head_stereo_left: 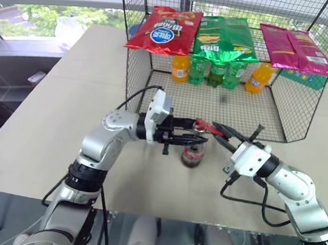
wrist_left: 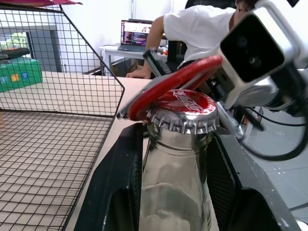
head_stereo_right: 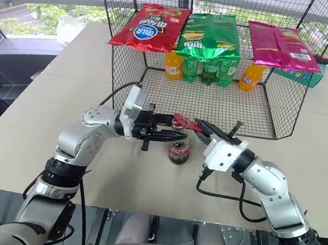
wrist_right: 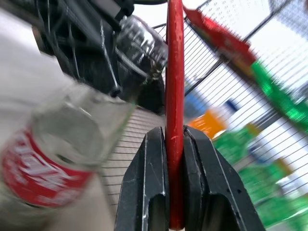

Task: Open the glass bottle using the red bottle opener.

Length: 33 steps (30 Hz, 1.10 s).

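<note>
One beige table (head_stereo_left: 70,92) by a window fills the frame; a black wire cage (head_stereo_left: 301,110) at upper centre carries snack bags (head_stereo_left: 165,29) above orange and green bottles (head_stereo_left: 216,72). At centre, the left gripper (head_stereo_left: 199,138) clamps the neck of the glass bottle (head_stereo_left: 193,155), upright on the table. The right gripper (head_stereo_left: 220,131), closed on the red bottle opener (wrist_left: 173,84), sets its ring at the cap (wrist_left: 185,113). A person (wrist_left: 197,29) sits behind.

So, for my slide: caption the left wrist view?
Red bottle opener resting over the capped glass bottle.
</note>
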### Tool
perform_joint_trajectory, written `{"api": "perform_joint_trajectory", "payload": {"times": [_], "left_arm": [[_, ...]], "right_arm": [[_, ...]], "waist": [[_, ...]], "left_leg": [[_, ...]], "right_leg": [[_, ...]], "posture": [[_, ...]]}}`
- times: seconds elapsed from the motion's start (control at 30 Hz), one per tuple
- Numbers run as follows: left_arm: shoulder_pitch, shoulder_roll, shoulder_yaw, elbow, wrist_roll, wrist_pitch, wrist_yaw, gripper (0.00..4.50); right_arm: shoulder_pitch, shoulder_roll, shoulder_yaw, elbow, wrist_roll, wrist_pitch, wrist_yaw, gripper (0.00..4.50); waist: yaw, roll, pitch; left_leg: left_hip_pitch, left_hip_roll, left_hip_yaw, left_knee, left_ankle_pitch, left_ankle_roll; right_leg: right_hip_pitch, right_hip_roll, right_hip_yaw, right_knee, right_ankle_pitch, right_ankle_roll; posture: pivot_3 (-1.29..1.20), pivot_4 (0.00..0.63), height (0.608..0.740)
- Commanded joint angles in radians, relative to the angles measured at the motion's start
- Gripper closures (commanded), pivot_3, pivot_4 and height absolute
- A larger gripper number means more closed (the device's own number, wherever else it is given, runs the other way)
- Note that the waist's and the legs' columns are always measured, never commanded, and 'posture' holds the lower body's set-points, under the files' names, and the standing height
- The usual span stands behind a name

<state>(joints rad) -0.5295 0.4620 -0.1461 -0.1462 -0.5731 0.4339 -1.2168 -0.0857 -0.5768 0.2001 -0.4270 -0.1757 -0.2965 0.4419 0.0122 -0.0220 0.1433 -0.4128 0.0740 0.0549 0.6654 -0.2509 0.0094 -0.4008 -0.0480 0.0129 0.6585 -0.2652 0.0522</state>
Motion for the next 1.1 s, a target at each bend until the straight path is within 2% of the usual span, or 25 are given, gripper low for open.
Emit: {"api": "perform_joint_trajectory", "payload": {"times": [0.03, 0.13, 0.23, 0.27, 0.3, 0.43, 0.5, 0.6, 0.77, 0.87, 0.93, 1.1], "left_arm": [[0.019, 0.010, -0.015, -0.009, -0.013, 0.037, -0.009, 3.25], [0.024, 0.020, -0.011, -0.020, -0.019, 0.049, -0.008, 3.25], [0.027, 0.029, -0.009, -0.031, -0.024, 0.058, -0.006, 3.25], [0.028, 0.031, -0.008, -0.033, -0.026, 0.060, -0.005, 3.25], [0.030, 0.035, -0.007, -0.038, -0.027, 0.064, -0.004, 3.26], [0.041, 0.050, 0.002, -0.061, -0.036, 0.088, 0.004, 3.26], [0.046, 0.058, 0.006, -0.070, -0.039, 0.100, 0.005, 3.26], [0.053, 0.065, 0.009, -0.080, -0.041, 0.108, 0.005, 3.26], [0.072, 0.082, 0.000, -0.075, -0.026, 0.117, -0.001, 3.27], [0.089, 0.095, -0.007, -0.071, -0.016, 0.115, -0.008, 3.27], [0.101, 0.104, -0.010, -0.068, -0.006, 0.105, -0.015, 3.28], [0.115, 0.106, -0.006, -0.063, -0.004, 0.089, -0.012, 3.29]], "right_arm": [[0.043, -0.011, 0.098, 0.110, -0.212, -0.202, -0.057, 4.50], [0.040, 0.023, 0.142, 0.234, -0.344, -0.299, -0.159, 4.50], [0.022, 0.078, 0.189, 0.367, -0.408, -0.356, -0.239, 4.50], [0.015, 0.093, 0.199, 0.401, -0.420, -0.370, -0.260, 4.50], [0.003, 0.108, 0.217, 0.445, -0.453, -0.389, -0.291, 4.50], [-0.031, 0.164, 0.303, 0.632, -0.593, -0.465, -0.448, 4.50], [-0.050, 0.177, 0.340, 0.704, -0.653, -0.489, -0.513, 4.50], [-0.085, 0.170, 0.361, 0.742, -0.718, -0.500, -0.580, 4.50], [-0.131, 0.046, 0.235, 0.587, -0.698, -0.452, -0.542, 4.50], [-0.190, -0.047, 0.127, 0.410, -0.580, -0.393, -0.443, 4.50], [-0.287, -0.100, 0.042, 0.259, -0.460, -0.327, -0.338, 4.50], [-0.455, -0.138, -0.084, 0.044, -0.259, -0.175, -0.172, 4.50]], "waist": [[0.000, 0.000, -0.002], [-0.001, 0.000, -0.008], [-0.009, 0.000, -0.014], [-0.013, -0.001, -0.015], [-0.016, -0.001, -0.015], [-0.029, -0.003, -0.019], [-0.036, -0.007, -0.026], [-0.046, -0.004, -0.031], [-0.052, -0.002, -0.036], [-0.051, -0.002, -0.036], [-0.051, -0.001, -0.034], [-0.050, 0.002, -0.022]], "left_leg": [[0.000, 0.000, 0.000, 0.000, 0.000, 0.000], [0.000, 0.000, 0.000, 0.000, 0.000, 0.000], [0.003, 0.000, 0.001, -0.002, 0.000, 0.000], [0.007, 0.000, 0.002, -0.003, 0.000, 0.000], [0.016, 0.000, 0.004, -0.007, 0.000, 0.000], [0.030, 0.000, 0.007, -0.013, 0.000, 0.000], [0.034, 0.000, 0.008, -0.017, 0.000, 0.000], [0.036, 0.000, 0.009, -0.018, 0.000, 0.000], [0.038, 0.000, 0.009, -0.018, 0.000, 0.000], [0.037, 0.000, 0.010, -0.018, -0.001, 0.000], [0.035, 0.000, 0.010, -0.019, -0.001, 0.000], [0.033, 0.000, 0.009, -0.019, -0.001, 0.001]], "right_leg": [[0.000, 0.000, 0.000, 0.000, 0.000, 0.000], [0.000, 0.000, 0.001, -0.001, 0.000, 0.000], [0.002, 0.000, 0.002, -0.001, 0.000, 0.000], [0.005, 0.000, 0.003, -0.001, -0.001, -0.001], [0.012, 0.000, 0.005, -0.003, -0.001, -0.001], [0.022, 0.000, 0.008, -0.004, -0.002, -0.003], [0.023, 0.001, 0.011, -0.004, -0.004, -0.005], [0.023, 0.001, 0.012, -0.001, -0.006, -0.007], [0.024, 0.001, 0.013, -0.001, -0.006, -0.008], [0.023, 0.000, 0.014, -0.002, -0.007, -0.007], [0.022, 0.000, 0.014, -0.002, -0.007, -0.006], [0.020, 0.001, 0.013, -0.002, -0.007, -0.006]], "posture": [[0.00, 0.150, 0.740], [0.00, 0.150, 0.740], [0.00, 0.150, 0.740], [0.00, 0.150, 0.740], [0.00, 0.150, 0.740], [0.00, 0.150, 0.740], [0.00, 0.150, 0.740], [0.00, 0.150, 0.740], [0.00, 0.150, 0.740], [0.00, 0.150, 0.740], [0.00, 0.150, 0.740], [0.00, 0.150, 0.740]]}}
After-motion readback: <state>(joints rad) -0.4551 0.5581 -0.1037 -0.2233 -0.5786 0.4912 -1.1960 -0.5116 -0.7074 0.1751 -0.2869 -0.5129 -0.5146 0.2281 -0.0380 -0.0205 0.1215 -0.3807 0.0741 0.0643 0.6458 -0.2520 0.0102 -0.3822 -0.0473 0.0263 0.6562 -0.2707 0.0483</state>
